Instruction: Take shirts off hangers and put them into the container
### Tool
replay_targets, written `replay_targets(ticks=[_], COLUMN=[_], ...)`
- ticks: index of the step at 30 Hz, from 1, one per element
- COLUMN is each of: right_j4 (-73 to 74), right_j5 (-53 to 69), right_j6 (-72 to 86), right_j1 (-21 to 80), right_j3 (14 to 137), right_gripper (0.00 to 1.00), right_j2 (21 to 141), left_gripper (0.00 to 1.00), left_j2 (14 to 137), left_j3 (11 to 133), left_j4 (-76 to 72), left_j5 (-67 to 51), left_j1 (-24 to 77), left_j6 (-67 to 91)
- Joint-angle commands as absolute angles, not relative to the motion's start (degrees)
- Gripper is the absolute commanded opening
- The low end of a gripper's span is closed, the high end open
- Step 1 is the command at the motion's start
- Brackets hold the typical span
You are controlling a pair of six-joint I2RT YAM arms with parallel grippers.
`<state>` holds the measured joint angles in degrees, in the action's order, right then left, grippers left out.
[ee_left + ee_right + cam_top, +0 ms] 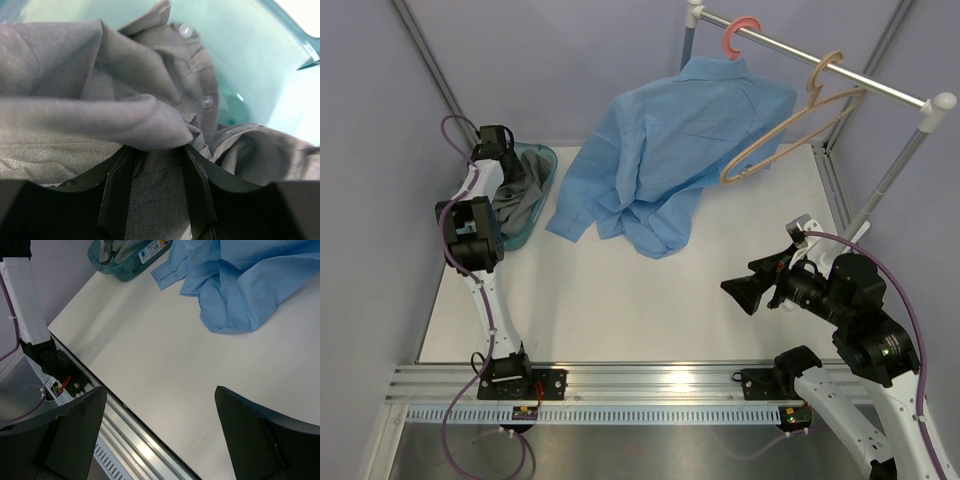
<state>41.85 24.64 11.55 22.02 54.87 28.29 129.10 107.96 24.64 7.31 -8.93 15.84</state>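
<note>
My left pincer [157,150] is down in the container [250,45], its fingers half closed with the grey shirt [100,115] bunched over and between them, though I cannot tell if they truly grip. My right pincer [160,395] hangs wide apart above bare bench [165,355]. The top view shows the blue shirt [670,150] hanging under the pink hanger [740,35] on the rail [800,55], trailing onto the bench, the tan hanger [790,130] bare beside it

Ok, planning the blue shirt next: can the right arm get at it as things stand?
Probably yes. The right claw is open and empty, and only bare table lies between it and the blue shirt, whose hem rests on it. The tan hanger hangs off to one side.
</note>
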Motion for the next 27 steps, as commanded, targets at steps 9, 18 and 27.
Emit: replay_targets(ticks=[9,18,27], right_j4=[40.52,40.17,40.34], right_j5=[25.58,26.01,26.10], right_j6=[10.55,10.72,11.42], right_j1=[22.68,22.68,22.68], right_j3=[56.07,55.99,56.60], right_gripper=[0.99,0.99,0.99], right_j2=[28.04,29.53,32.25], left_gripper=[0.61,0.77,0.80], left_j2=[124.99,113.03,114.69], left_j3=[107.58,111.88,112.14], left_j4=[29.27,28.83,19.25], left_j5=[4.13,12.12,23.02], left_j1=[-9.32,-9.14,-10.10], left_j6=[18.72,17.32,17.92])
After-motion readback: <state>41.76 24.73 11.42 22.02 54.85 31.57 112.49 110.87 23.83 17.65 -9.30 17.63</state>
